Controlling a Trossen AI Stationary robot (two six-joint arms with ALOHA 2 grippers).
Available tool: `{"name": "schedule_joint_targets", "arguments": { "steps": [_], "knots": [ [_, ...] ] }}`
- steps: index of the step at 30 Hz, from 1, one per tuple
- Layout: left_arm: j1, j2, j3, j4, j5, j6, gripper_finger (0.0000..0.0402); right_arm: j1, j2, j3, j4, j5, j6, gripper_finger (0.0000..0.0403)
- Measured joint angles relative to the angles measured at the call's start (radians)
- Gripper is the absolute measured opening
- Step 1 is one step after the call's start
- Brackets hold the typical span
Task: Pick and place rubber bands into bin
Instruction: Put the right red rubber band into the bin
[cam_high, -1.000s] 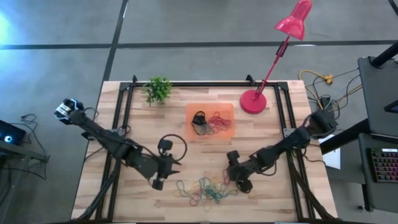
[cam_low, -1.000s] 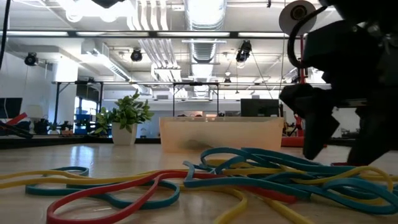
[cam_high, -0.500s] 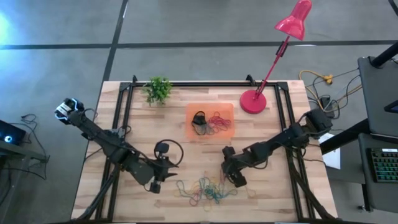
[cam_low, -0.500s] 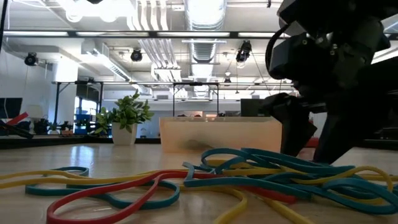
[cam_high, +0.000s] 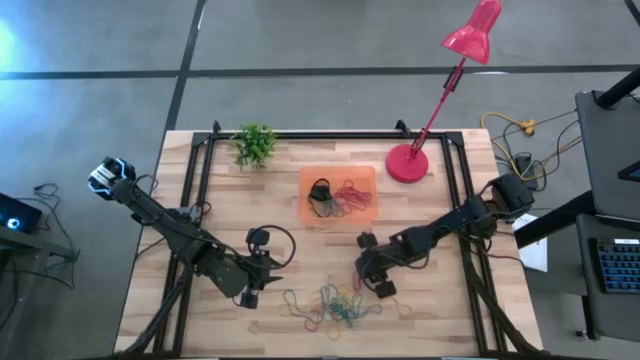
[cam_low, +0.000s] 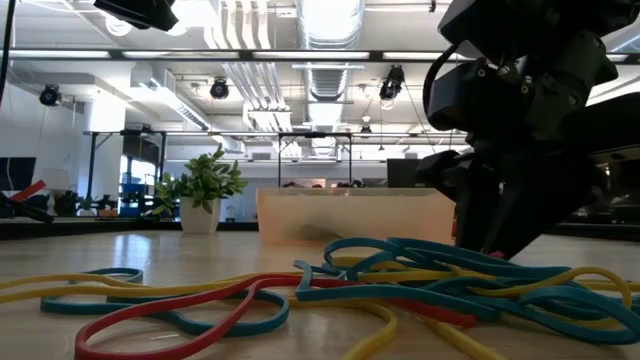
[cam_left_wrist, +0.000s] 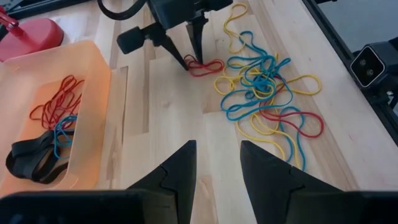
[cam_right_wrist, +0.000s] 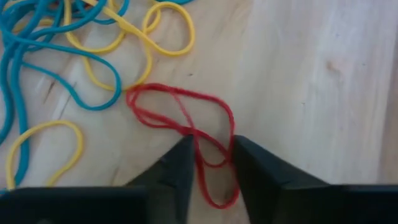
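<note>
A loose pile of rubber bands (cam_high: 330, 305) (cam_left_wrist: 267, 93) in blue, yellow and red lies on the wooden table near its front edge. One red rubber band (cam_right_wrist: 180, 106) (cam_left_wrist: 208, 64) lies apart on the pile's far side. My right gripper (cam_high: 375, 285) (cam_right_wrist: 211, 155) stands on it with its fingers drawn in around it. The orange bin (cam_high: 304, 195) (cam_left_wrist: 25, 74), farther back, holds red, blue and black bands. My left gripper (cam_high: 275, 265) (cam_left_wrist: 217, 165) hovers open to the left of the pile and holds nothing. My right gripper has the red band's near loop (cam_right_wrist: 214, 163) between its two fingers, which come steeply from above with their tips (cam_left_wrist: 188, 62) on the wood. A narrow gap remains, and the band's strands cross it. The band lies flat and slack on the table.
A small potted plant (cam_high: 255, 145) stands at the back left, and a red lamp's round base (cam_high: 407, 163) at the back right. Black frame rails (cam_high: 200, 180) run along both sides of the table. Bare wood lies between the bin and the pile.
My right gripper has moved toward the table's left edge, onto the red band beside the pile. Its fingers have drawn in from half open to a narrow gap around the band. The bands have stayed where they were.
</note>
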Motion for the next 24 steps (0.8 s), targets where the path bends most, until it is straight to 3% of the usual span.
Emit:
{"name": "schedule_joint_targets", "arguments": {
  "steps": [5, 12, 24],
  "knots": [
    [0.000, -0.001, 0.000, 0.001, 0.000, 0.001, 0.0109, 0.001, 0.000, 0.000, 0.007, -0.010, -0.014, 0.0019],
    [0.000, -0.001, 0.000, 0.001, 0.000, 0.002, 0.0109, 0.002, -0.015, -0.003, 0.011, -0.007, -0.015, 0.0009],
    [0.000, -0.002, -0.002, 0.002, -0.016, 0.003, 0.0109, 0.002, -0.162, -0.008, -0.032, 0.059, -0.037, 0.0008]
  ]
}}
